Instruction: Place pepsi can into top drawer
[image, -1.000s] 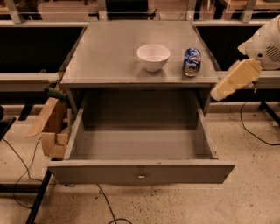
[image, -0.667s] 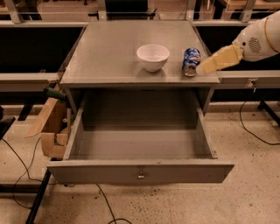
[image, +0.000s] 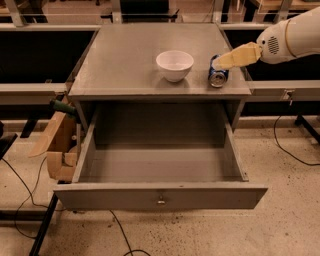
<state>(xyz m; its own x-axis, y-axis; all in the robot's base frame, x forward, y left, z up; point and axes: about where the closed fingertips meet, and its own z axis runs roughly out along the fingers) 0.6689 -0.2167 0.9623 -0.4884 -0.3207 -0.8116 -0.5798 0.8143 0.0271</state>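
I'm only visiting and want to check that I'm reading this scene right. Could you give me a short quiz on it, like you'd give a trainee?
1. Fill in: the top drawer stands pulled ____.
2. Where is the pepsi can? A) in the drawer B) on the cabinet top, right of the white bowl C) inside the bowl
3. True or false: the gripper is down inside the drawer.
Key: 1 open. 2 B. 3 false; it reaches in from the right, its tip at the can.
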